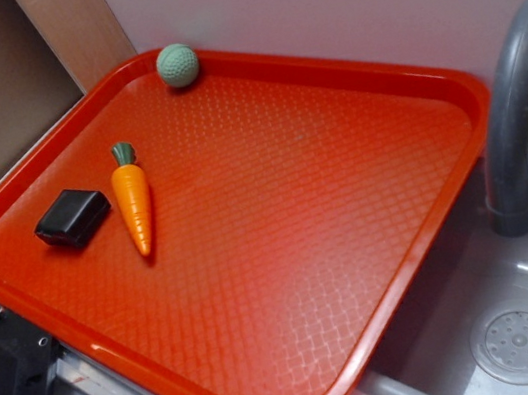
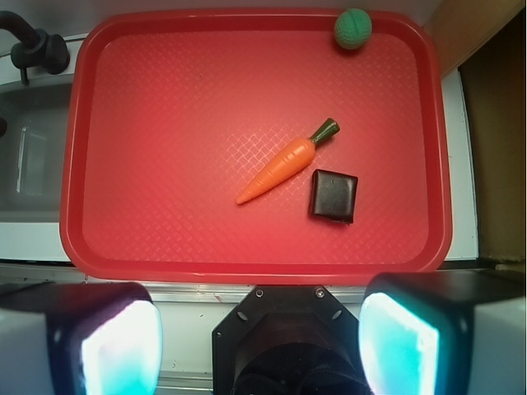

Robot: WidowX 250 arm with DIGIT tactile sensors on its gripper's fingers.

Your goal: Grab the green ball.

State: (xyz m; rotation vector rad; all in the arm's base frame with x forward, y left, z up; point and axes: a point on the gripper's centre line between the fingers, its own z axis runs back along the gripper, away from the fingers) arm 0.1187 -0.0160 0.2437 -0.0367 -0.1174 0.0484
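**Green ball sits in the tray's far corner, claw spread wide and empty**

The red tray [image 1: 384, 187] covers most of the counter beside a grey sink [image 1: 527, 316] and its curved faucet [image 1: 517, 104]. The gripper [image 2: 262, 329] hangs above the tray's near edge, fingers spread wide, holding nothing. A toy carrot [image 1: 133, 204] lies near the tray's middle, a small black block [image 1: 73, 217] just beside it. The green ball [image 1: 178, 65] rests against the rim in a far corner, well apart from both.

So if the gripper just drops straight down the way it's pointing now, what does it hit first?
Probably bare red tray, left of the carrot. The open gripper seems aimed there, far from the green ball; depth is unclear.
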